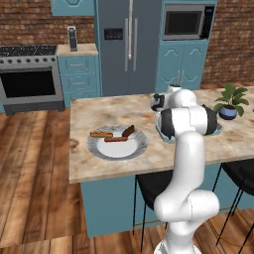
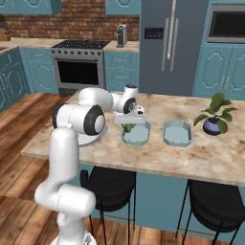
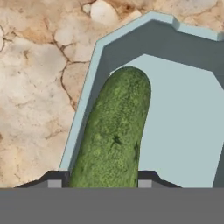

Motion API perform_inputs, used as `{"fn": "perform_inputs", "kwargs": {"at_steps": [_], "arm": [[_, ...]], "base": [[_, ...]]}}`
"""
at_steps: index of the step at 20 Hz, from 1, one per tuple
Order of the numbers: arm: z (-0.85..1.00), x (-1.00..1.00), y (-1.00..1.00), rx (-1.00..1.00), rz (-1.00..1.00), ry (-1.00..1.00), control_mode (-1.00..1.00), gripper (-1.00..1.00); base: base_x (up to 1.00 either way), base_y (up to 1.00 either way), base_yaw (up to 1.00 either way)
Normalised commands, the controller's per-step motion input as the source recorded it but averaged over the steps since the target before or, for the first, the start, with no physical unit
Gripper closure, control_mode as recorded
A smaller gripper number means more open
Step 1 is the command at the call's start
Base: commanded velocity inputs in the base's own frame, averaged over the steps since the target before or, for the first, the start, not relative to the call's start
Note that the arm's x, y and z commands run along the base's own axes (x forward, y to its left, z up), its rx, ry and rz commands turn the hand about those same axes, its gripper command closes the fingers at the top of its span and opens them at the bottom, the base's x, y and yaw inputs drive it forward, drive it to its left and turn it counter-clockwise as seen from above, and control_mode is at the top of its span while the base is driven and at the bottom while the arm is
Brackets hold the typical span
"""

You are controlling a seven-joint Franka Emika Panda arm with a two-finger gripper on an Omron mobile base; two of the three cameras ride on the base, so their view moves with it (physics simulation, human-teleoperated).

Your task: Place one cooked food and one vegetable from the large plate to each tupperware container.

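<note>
Over the near tupperware: cucumber held, not released

Cucumber [image 3: 114, 140] is gripped between the gripper [image 3: 100, 180] jaws, tip inside the left tupperware container [image 2: 136, 134]. Second container [image 2: 177, 133] is seen bare. Three sausage-like pieces [image 1: 115, 135] are left on the large plate [image 1: 118, 145]. Marble island counter [image 1: 99, 114], brick-walled kitchen.

Bumpy matt green cucumber [image 3: 114, 140], smooth pale blue plastic-looking tray [image 3: 175, 48], mottled polished stone counter [image 3: 39, 87], wood-plank floor [image 1: 30, 163]

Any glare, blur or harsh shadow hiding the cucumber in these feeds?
Hand view: cucumber sharp, evenly lit, no glare, over the tray. Right base view: it is small and dark under the gripper. Left base view: soft, the arm blocks it.
</note>
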Motion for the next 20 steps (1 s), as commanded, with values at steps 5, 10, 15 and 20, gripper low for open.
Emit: {"fn": "perform_inputs", "kwargs": {"at_steps": [5,10,15,20], "arm": [[-0.42,0.07,-0.11,0.02,0.00,0.00,-1.00,1.00],[-0.38,0.05,-0.10,0.01,-0.01,0.00,-1.00,1.00],[-0.26,0.12,0.00,0.00,-0.06,0.00,-1.00,1.00],[-0.24,0.33,0.05,0.00,-0.03,0.00,-1.00,-1.00]], "base": [[0.00,0.00,0.00],[0.00,0.00,0.00],[0.00,0.00,0.00],[0.00,0.00,0.00]]}}
